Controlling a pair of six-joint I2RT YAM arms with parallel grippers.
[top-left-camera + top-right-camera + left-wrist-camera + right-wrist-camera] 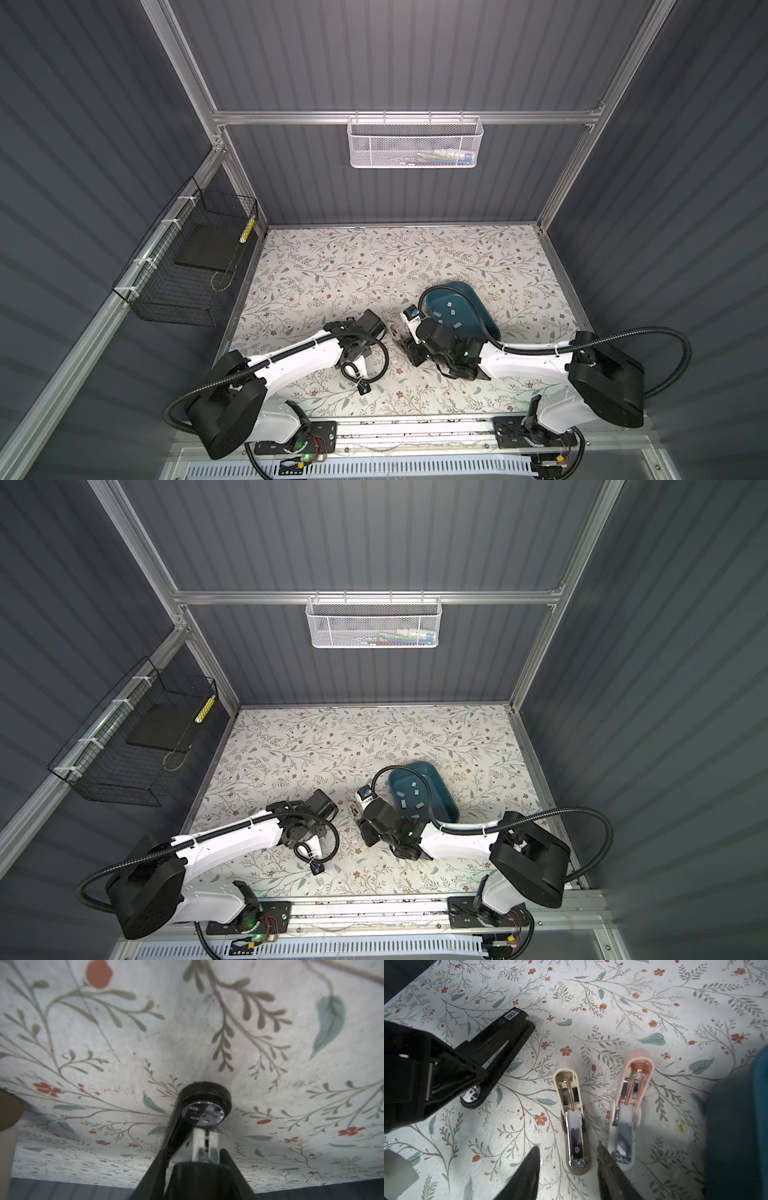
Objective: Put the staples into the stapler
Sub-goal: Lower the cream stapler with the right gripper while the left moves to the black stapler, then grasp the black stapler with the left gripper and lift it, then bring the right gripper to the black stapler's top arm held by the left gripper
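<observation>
The small silver-grey staple strips (402, 801) lie scattered in the dark teal oval plastic tray (446, 798), beside my right wrist. My right pincer (568, 1147) points down, fingers apart, over the opened cream plastic stapler (571, 1105). Reaching inward, my left pincer (193, 1154) straddles the head of the open black stapler (500, 1043); I cannot tell whether it is clamped.

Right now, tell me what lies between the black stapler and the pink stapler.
The cream stapler lies between them, opened flat on the floral tabletop, apart from the black stapler and the pink stapler. The right wrist view shows it.
</observation>
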